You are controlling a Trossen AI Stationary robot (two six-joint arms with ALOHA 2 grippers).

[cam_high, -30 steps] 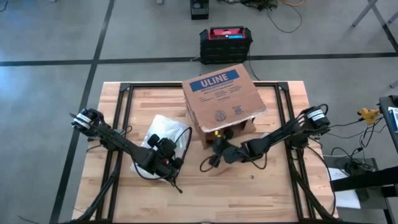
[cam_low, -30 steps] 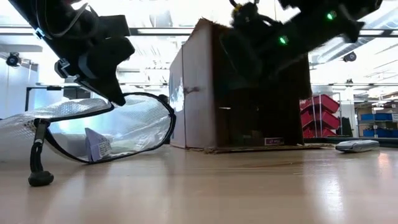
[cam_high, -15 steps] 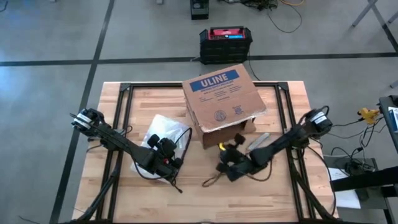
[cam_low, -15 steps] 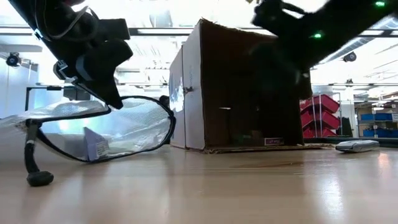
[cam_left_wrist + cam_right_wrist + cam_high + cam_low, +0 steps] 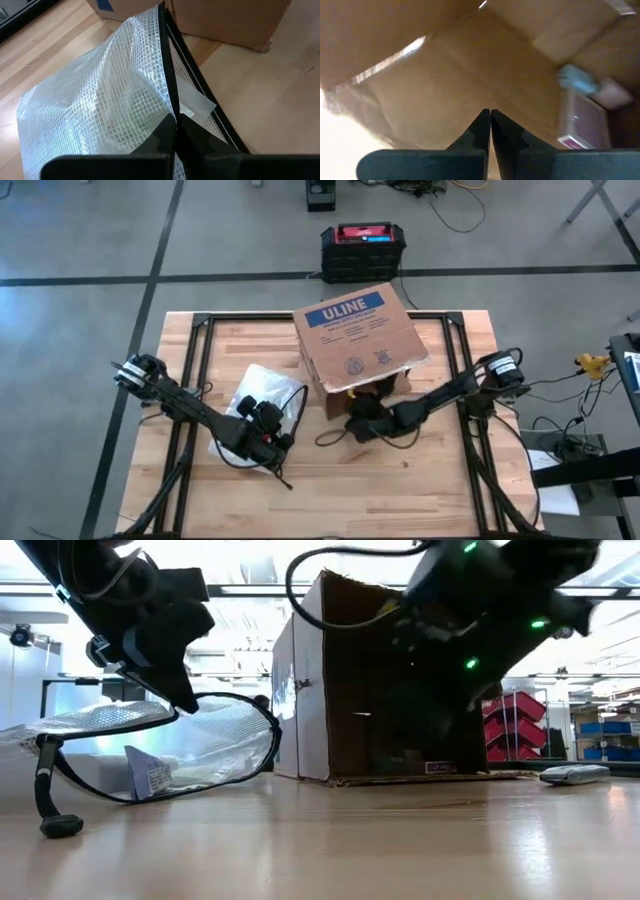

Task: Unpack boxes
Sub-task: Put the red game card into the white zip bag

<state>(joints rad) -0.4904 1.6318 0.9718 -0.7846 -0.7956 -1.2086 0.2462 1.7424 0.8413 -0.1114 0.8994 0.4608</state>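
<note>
The brown corrugated cardboard box (image 5: 358,340) with the blue ULINE label lies on its side at the table's far edge, open mouth toward me. My right gripper (image 5: 489,131), fingers shut on nothing, sits at that mouth. Inside I can make out what may be a pink packet (image 5: 580,125) left to pull out. Left of the box, my left gripper (image 5: 176,135) pinches the clear mesh zip bag (image 5: 100,110), already out.
</note>
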